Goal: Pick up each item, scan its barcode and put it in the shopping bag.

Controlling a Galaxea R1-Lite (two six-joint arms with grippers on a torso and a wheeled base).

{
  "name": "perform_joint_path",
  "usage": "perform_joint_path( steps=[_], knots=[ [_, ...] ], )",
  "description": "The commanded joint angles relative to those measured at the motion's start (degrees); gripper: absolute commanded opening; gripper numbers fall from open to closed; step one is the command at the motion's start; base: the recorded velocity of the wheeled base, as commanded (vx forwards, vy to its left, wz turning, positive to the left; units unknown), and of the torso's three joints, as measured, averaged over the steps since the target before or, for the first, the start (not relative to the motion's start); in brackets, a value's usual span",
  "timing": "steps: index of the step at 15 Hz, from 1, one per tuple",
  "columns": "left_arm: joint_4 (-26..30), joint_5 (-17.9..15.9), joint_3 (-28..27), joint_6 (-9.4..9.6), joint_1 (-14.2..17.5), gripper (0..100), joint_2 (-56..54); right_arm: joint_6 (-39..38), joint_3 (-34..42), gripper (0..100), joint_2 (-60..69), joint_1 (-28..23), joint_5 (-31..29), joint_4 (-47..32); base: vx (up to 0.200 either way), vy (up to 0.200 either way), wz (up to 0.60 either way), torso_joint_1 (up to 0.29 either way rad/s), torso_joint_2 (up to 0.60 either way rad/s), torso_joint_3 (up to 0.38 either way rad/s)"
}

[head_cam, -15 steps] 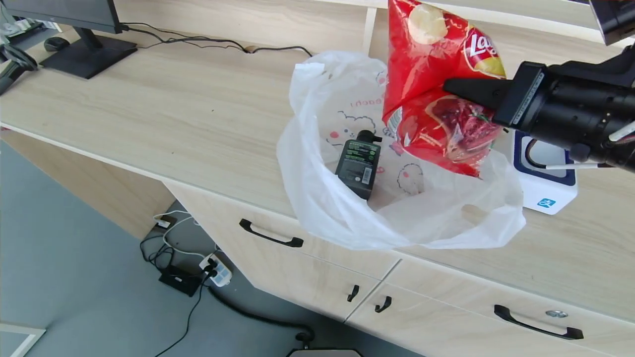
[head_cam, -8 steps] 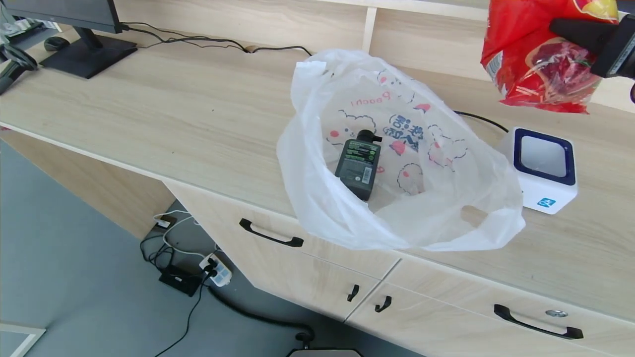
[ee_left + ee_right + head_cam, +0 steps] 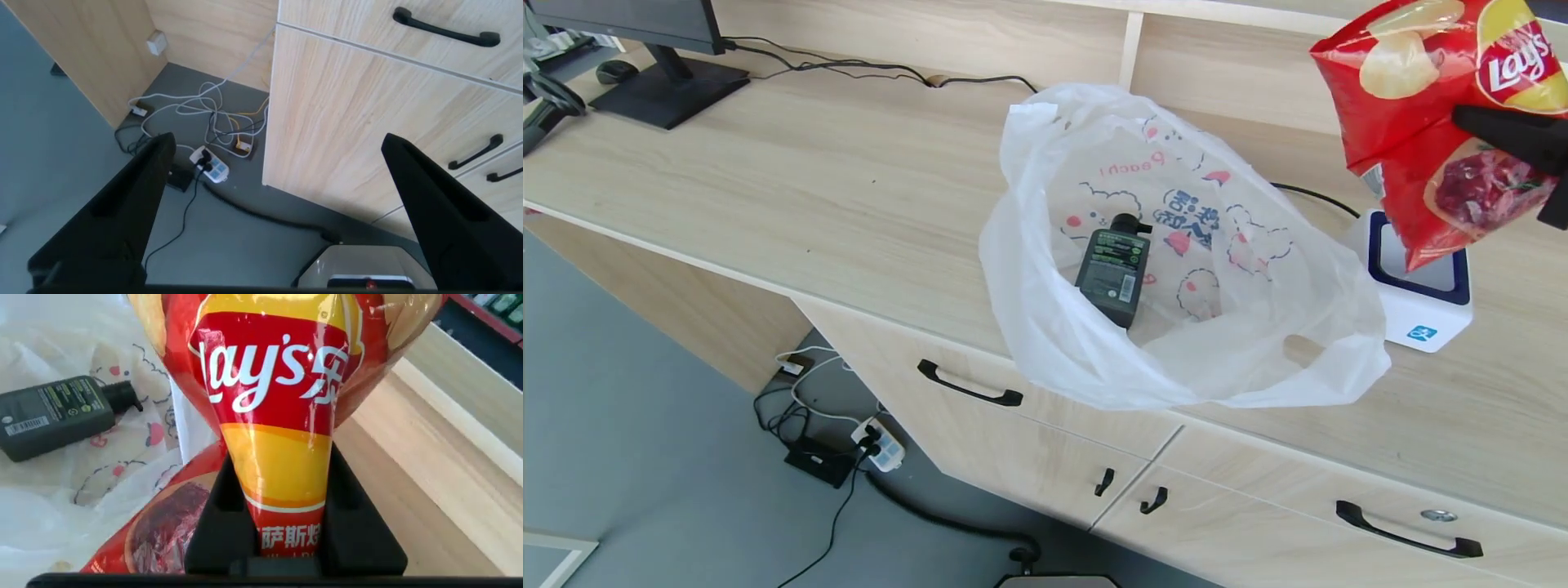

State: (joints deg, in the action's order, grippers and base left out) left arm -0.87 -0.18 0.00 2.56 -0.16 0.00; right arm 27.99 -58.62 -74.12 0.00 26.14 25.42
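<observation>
Right pincer (image 3: 1463,122) was clenched on the chips (image 3: 1413,106), 1 finger across the front of the pack and the foil pinched into a narrow waist between both jaws, as the right wrist view (image 3: 283,469) showed. Left pincer (image 3: 278,143) was released and empty, jaws wide apart, hanging low beside the drawer fronts and pointing at the floor.

Chips hung in the air, tilted, lower corner just over the window of the scanner (image 3: 1421,318), not touching it as far as I could tell. Most of the pack stuck out past the fingertips, only the crumpled middle was held. Scanner sat on the desk (image 3: 809,188) just beside the bag (image 3: 1029,245). Bag stood open with 1 bottle (image 3: 1112,273) lying inside.

Step, as I judged it: scanning the chips, then the drop into the bag.

Risks:
- Barcode side couldn't be made out, so the scan might miss if the code faced away from the window.
- Slick, air-filled foil held by 1 pinch could slip or swing, more so on a fast move.
- Low corner could bump the scanner and shove it if the arm dropped further.
- Bag was soft, its near side seeming to hang over the desk edge. A pack catching the rim could fold the mouth shut or drag the bag forward.
</observation>
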Motion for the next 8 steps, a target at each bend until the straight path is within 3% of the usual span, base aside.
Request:
perform_joint_path(
  steps=[1, 4, 8],
  knots=[
    [-0.01, 0.01, 0.0, 0.08, -0.02, 100, 0.0, 4.27, 1.85, 0, 0.2, -6.5, 4.8, 0.25, 0.0, 0.0, 0.0, 0.0, 0.0, 0.0],
    [-0.01, 0.01, 0.0, 0.08, -0.02, 100, 0.0, 10.86, 4.57, 0, 0.29, -12.39, 11.04, 0.25, 0.0, 0.0, 0.0, 0.0, 0.0, 0.0],
    [-0.01, 0.01, 0.0, 0.08, -0.02, 100, 0.0, 11.21, 7.82, 0, 1.26, -13.1, 11.48, 0.77, 0.0, 0.0, 0.0, 0.0, 0.0, 0.0]
  ],
)
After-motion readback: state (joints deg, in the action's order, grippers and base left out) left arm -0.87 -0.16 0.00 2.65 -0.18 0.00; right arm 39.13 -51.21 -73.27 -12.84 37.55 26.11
